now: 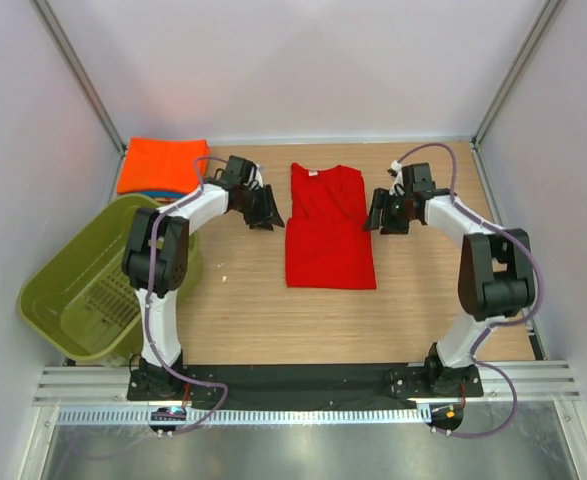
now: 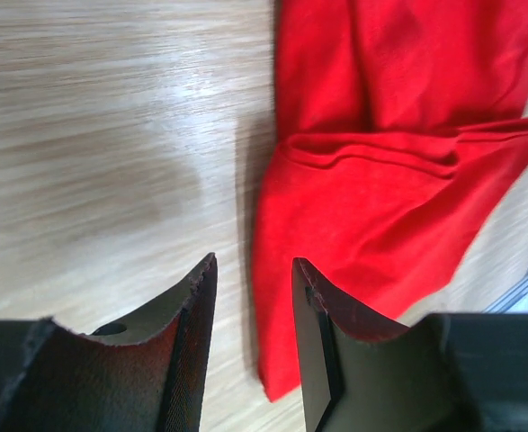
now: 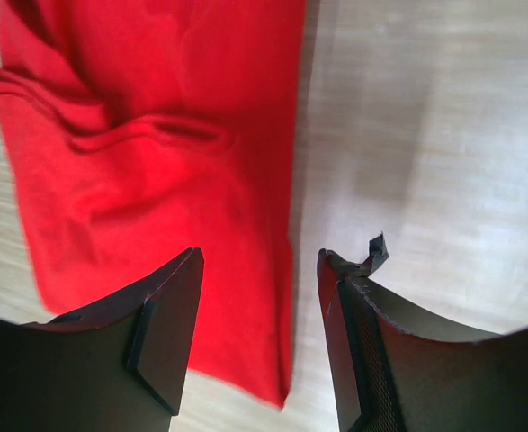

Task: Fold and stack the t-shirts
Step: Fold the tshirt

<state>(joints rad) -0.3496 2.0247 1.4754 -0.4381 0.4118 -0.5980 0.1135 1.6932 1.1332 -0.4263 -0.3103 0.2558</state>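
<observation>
Top external view: the red shirt (image 1: 328, 225) lies mid-table (image 1: 243, 310), sleeves tucked in, its long axis running from near edge to far edge, collar pointing away from the arms and a folded edge toward them. The left jaws sit just off its left edge and the right jaws just off its right edge, level with the chest and about equally near. Both wrist views show the jaws spread and empty, cloth (image 2: 380, 180) (image 3: 156, 153) just ahead. The next fold likely runs along that axis. The orange shirt (image 1: 163, 163) waits in the far-left corner.
</observation>
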